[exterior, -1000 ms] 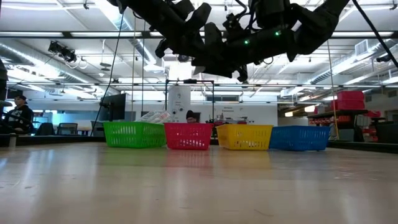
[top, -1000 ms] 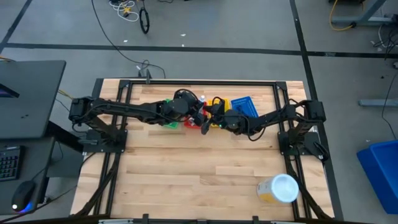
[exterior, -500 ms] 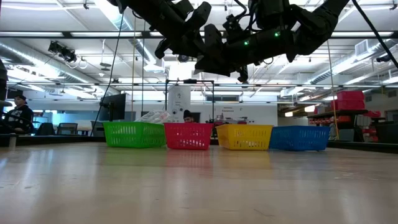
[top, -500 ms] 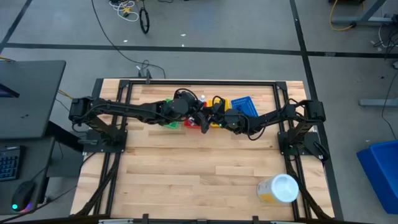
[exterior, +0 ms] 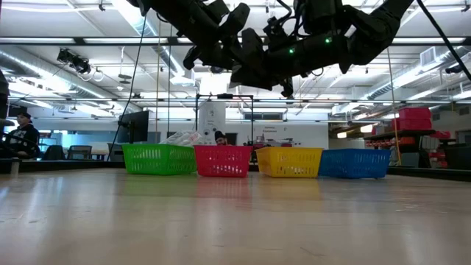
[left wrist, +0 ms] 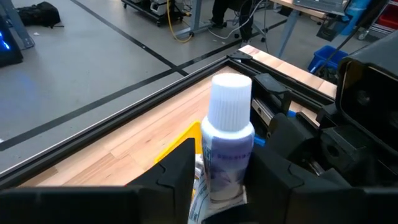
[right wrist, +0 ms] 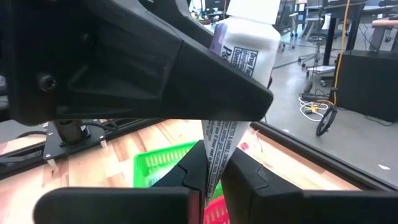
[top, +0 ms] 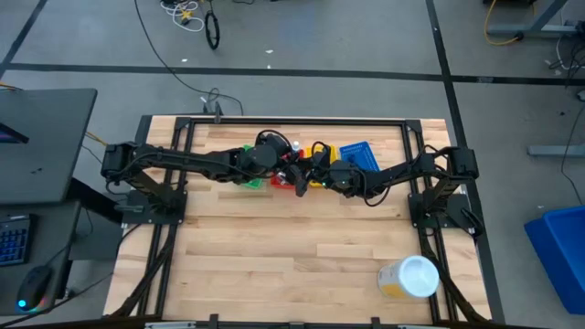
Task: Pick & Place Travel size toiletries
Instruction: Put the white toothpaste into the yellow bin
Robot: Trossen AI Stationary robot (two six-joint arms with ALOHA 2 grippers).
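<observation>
A small white-capped tube [left wrist: 227, 146] with purple print is held in the air above the red basket [top: 285, 183] and yellow basket [top: 315, 151], where my two grippers meet. My left gripper [left wrist: 221, 177] has its fingers on either side of the tube's body, slightly apart. My right gripper [right wrist: 214, 177] is shut on the tube's flat tail; the left gripper's finger [right wrist: 155, 68] hides only the middle of the tube [right wrist: 245, 53] from it. In the low view both grippers [exterior: 254, 62] hang high over the row of baskets. My left gripper flanks the tube's lower body [left wrist: 217, 180]; whether its fingers touch it I cannot tell. My right gripper pinches the tube's flat crimped end [right wrist: 216, 152] between its two fingertips. The tube runs on away from the fingers, cap end farthest, clear of the baskets.
Green [exterior: 158, 158], red [exterior: 223, 160], yellow [exterior: 288, 162] and blue [exterior: 355, 163] baskets stand in a row at the table's far side; the green one holds clear packets [exterior: 182, 138]. A white-lidded yellow jar [top: 409, 277] lies at the near right. Bare wood lies in front.
</observation>
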